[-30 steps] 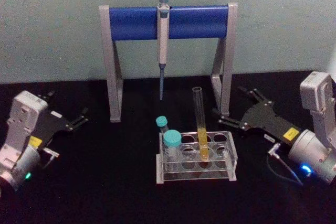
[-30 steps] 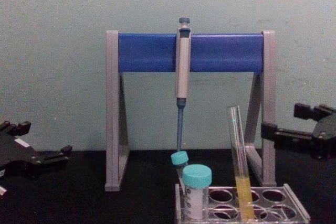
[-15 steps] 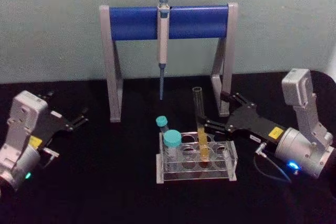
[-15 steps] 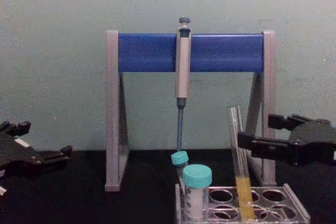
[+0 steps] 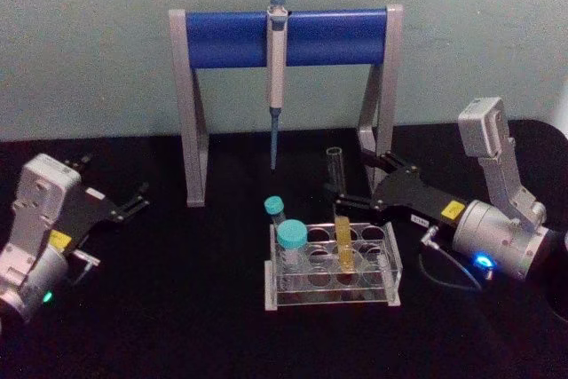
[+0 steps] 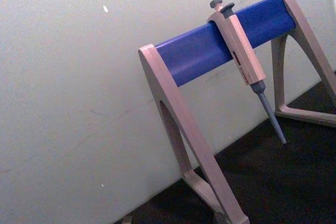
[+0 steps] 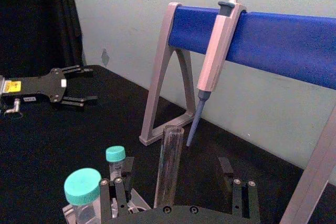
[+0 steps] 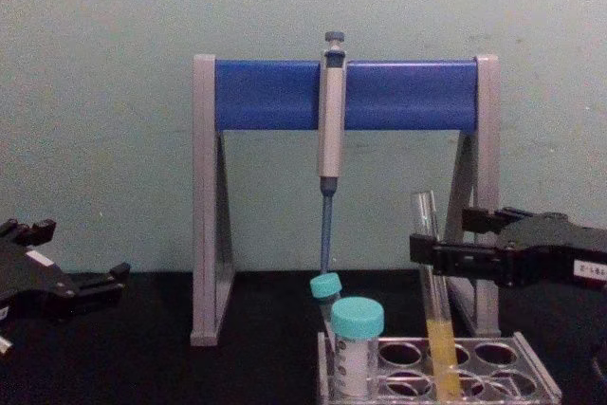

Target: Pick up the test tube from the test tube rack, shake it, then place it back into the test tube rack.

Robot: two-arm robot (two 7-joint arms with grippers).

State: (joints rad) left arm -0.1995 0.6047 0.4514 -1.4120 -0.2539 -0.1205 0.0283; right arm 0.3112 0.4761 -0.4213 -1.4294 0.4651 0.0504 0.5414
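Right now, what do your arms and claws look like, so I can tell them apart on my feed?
Both are flat black plates with thin black fingers and a yellow label, on silver-grey wrists carrying a pale grey box. The left claw has a green light behind it; the right claw has a blue light and a thin grey cable loop.

test tube rack (image 8: 471,370) base cropped, test tube (image 5: 335,164) midsection hidden

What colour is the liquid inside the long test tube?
Yellow-orange; the liquid in the test tube shows best in the chest view.
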